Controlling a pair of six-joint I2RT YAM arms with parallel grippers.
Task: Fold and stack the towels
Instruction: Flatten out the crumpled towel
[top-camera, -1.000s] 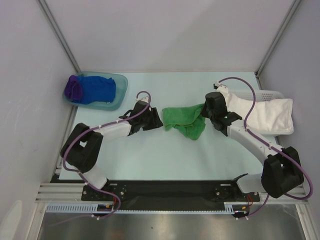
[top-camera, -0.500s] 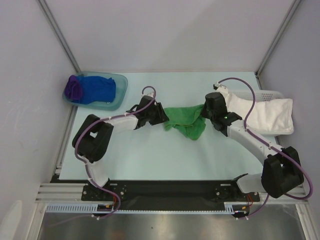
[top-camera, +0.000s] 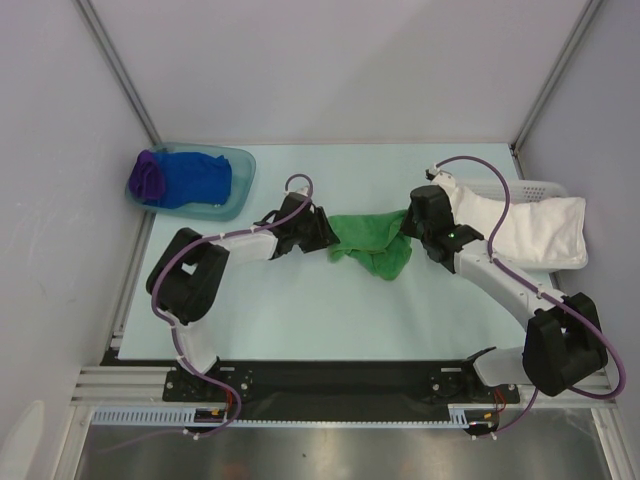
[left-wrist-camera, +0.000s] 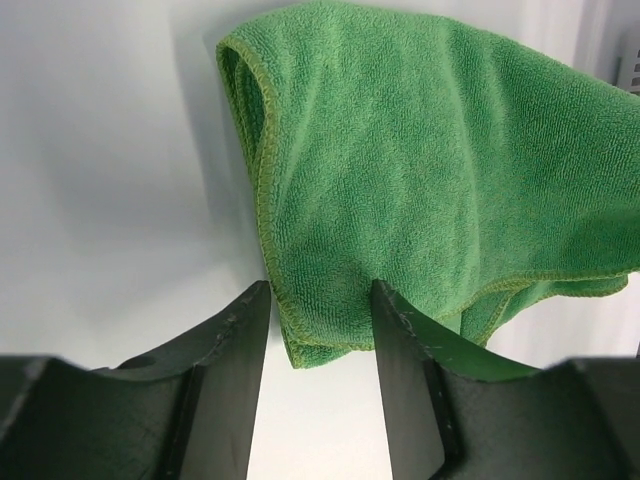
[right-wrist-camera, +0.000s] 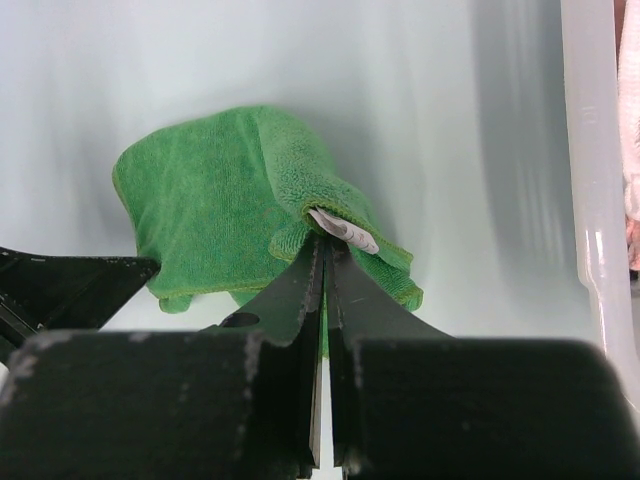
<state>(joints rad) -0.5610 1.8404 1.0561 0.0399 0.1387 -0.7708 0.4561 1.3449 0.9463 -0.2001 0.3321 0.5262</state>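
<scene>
At mid-table, the green towel (top-camera: 372, 240) is lying bunched between both arms. The right gripper (right-wrist-camera: 325, 242) is pinching its raised edge, fingers pressed together beside the white tag (right-wrist-camera: 345, 230). The left gripper (left-wrist-camera: 320, 300) is sitting spread apart, the towel's corner hanging between its fingers. Blue and purple towels (top-camera: 185, 178) are resting in the teal tub (top-camera: 238, 195), far left.

Lab test cell: white panel walls (top-camera: 350, 70), aluminium-framed table (top-camera: 300, 310).
</scene>
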